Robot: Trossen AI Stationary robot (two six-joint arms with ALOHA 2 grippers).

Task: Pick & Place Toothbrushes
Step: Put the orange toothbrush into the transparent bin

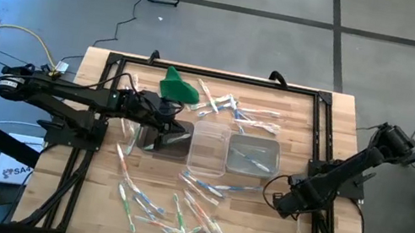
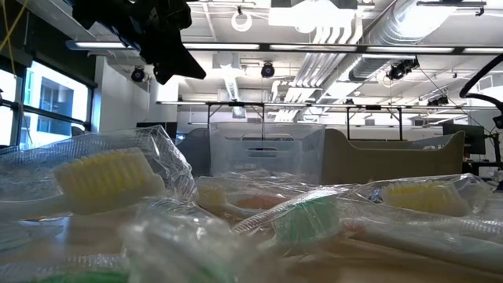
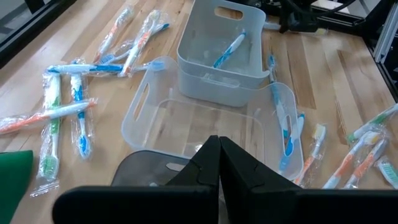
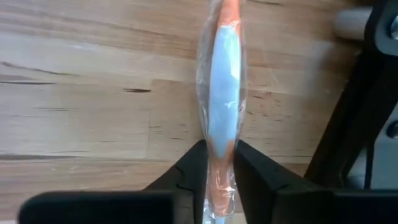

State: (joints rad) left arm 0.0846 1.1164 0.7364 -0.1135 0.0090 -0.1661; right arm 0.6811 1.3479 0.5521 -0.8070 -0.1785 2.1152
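Many wrapped toothbrushes (image 1: 182,211) lie scattered on the wooden table (image 1: 336,114), more of them at the near side. Three tubs stand in a row mid-table: a dark one (image 1: 164,141), a clear one (image 1: 208,149) and a clear one (image 1: 255,155) with a blue toothbrush (image 3: 229,50) inside. My right gripper (image 1: 272,199) points down near the table's right edge, shut on an orange-and-white wrapped toothbrush (image 4: 222,81). My left gripper (image 3: 219,152) hangs shut above the dark tub, holding nothing. My right gripper pinches the wrapped toothbrush between its two fingers (image 4: 193,171), one on each long side of the handle (image 4: 219,155), where white turns to orange. The fingers come from above, pointing down. The toothbrush appears to lie flat on the wood, running away from the fingers.
A green cloth-like lump (image 1: 178,87) lies at the far side, left of the far toothbrushes. A black frame (image 1: 319,136) borders the table, with a bar (image 4: 354,124) close beside my right gripper. Bare wood (image 1: 310,117) shows at the far right.
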